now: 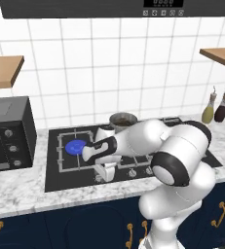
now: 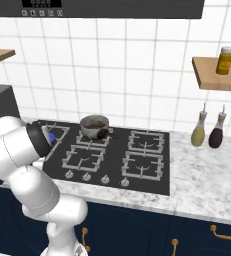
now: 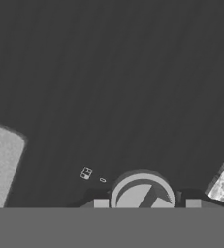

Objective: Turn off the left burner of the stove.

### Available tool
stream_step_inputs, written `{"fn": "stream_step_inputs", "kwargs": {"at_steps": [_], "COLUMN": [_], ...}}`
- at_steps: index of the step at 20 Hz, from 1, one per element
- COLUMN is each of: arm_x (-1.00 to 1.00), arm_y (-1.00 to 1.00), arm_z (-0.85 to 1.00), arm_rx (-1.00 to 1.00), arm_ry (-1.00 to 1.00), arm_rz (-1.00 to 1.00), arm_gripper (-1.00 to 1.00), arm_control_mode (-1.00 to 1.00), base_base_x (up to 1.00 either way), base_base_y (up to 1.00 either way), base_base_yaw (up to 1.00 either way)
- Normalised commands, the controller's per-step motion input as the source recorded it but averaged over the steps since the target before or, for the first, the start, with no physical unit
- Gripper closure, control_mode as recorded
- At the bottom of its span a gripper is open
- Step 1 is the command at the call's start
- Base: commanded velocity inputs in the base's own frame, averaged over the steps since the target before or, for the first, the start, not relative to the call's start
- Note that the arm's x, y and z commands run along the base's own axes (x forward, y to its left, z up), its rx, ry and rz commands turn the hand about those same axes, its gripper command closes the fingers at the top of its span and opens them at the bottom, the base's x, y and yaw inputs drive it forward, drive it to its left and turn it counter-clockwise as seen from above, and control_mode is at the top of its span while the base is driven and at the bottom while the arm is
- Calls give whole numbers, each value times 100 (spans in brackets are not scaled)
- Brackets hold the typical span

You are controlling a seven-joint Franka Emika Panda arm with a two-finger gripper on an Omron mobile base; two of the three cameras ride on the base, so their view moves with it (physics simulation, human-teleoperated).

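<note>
At the left end of the worktop stands a black oven with dials, against the wall. Just right of it lies the stove, a black glass top set into the marble and reaching close to the front edge. The left burner glows blue inside its grey grate in the stove's back left corner. The arm reaches down over the stove's front left part, and the gripper hangs at the row of silver knobs along the stove's front edge. In the hand view a round silver knob sits right at the bottom between the two finger tips; they stand apart on either side of it, but whether they touch it I cannot tell. A small pot rests on the back middle grate. Toward the right end of the worktop, near the wall, stand two bottles, one yellowish and one dark. On the shelf above them sits a yellow jar.
</note>
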Motion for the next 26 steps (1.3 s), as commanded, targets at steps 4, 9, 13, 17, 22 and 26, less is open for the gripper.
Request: {"fn": "stream_step_inputs", "kwargs": {"at_steps": [4,9,13,17,22,26], "arm_x": [0,0,0,0,0,1], "arm_y": [14,12,11,12,23,24], "arm_z": [-17,-14,-11,-14,-19,-8], "arm_rx": [0,0,0,-1,-8,-7], "arm_ry": [12,16,23,26,29,12], "arm_rz": [-56,-59,-61,-63,-65,-33], "arm_gripper": [100,100,100,100,100,100], "arm_control_mode": [-100,-100,-100,-100,-100,-100], "base_base_x": [0,0,0,0,0,0], "base_base_y": [0,0,0,0,0,0], "base_base_yaw": [0,0,0,0,0,0]}}
